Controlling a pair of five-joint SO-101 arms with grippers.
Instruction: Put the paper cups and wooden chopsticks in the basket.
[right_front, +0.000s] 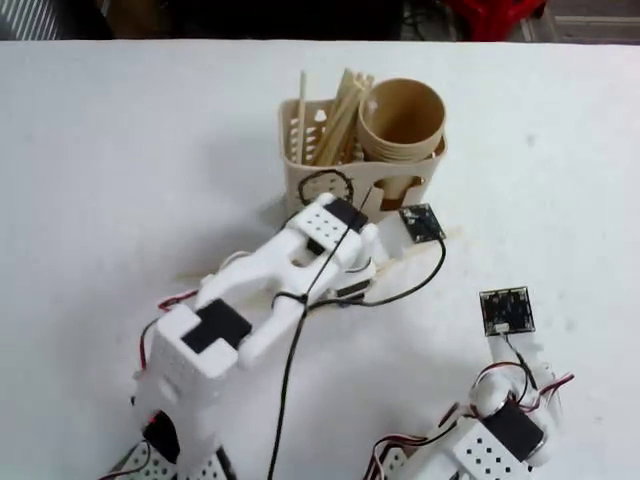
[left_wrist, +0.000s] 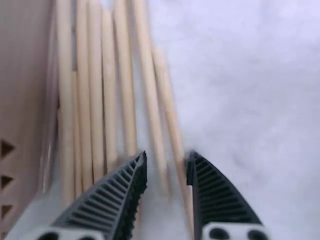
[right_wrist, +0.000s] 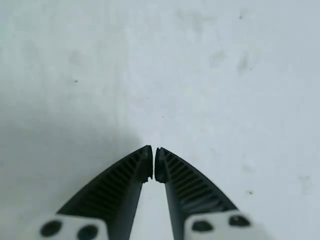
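My left arm's stretched forward and dipped down at the foot of the pale slotted plastic basket (right_front: 300, 190). Left pincer (left_wrist: 166, 160) is part open, straddling a couple of the loose pale wooden chopsticks (left_wrist: 125, 90) lying on the white table (right_front: 120, 150), not clamped on them. The stacked tan paper cups (right_front: 402, 120) sit in the basket. Right arm's folded back at the table's near edge, right pincer (right_wrist: 153, 162) closed on nothing.

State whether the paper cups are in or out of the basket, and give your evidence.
In. The paper cups stand stacked and upright inside the basket, beside some chopsticks.
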